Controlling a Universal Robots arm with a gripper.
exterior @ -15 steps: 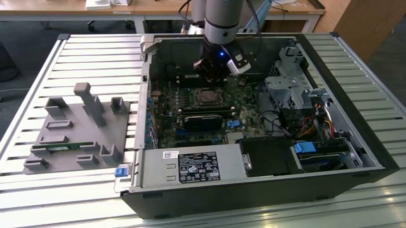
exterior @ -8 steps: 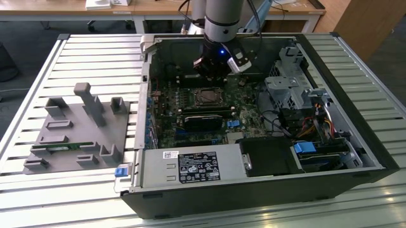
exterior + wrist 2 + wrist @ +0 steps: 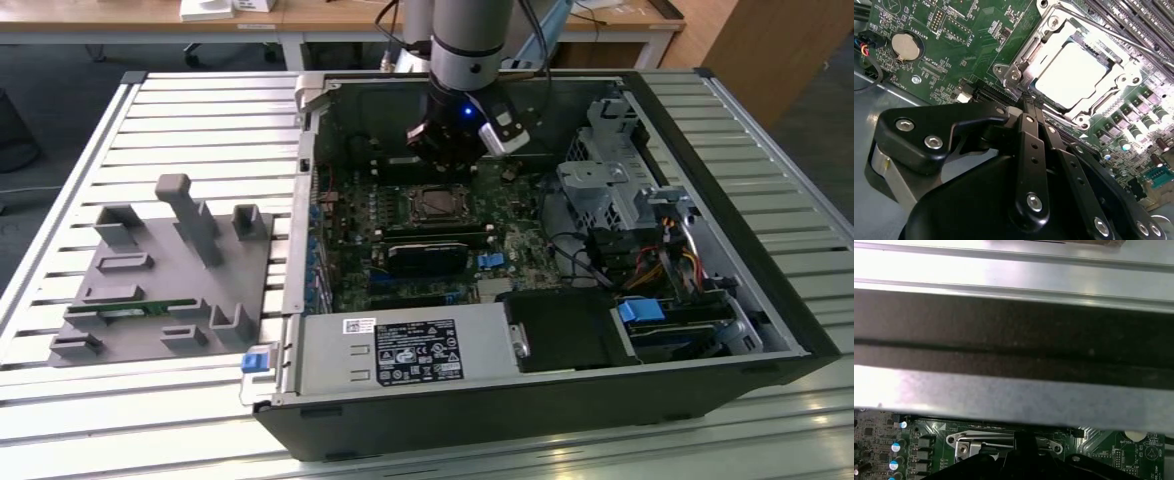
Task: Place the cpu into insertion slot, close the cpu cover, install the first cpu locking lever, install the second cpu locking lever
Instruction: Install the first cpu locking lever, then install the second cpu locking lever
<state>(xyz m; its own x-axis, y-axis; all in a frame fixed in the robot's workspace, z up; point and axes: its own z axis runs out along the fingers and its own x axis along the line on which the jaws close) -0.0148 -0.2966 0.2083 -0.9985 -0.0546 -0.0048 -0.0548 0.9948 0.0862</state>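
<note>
Seemingly the cpu already sits in the slot under the closed cover, so levers are in hand, the clenched gripper needing a press beside it.

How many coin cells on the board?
1. The coin cell sits in a round holder on the green board, apart from the cpu cover. The arm may hide others.

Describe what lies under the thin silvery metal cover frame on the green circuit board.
Through the cover frame window shows the silver-grey square cpu. The socket beneath the chip is covered, unseen.
</note>
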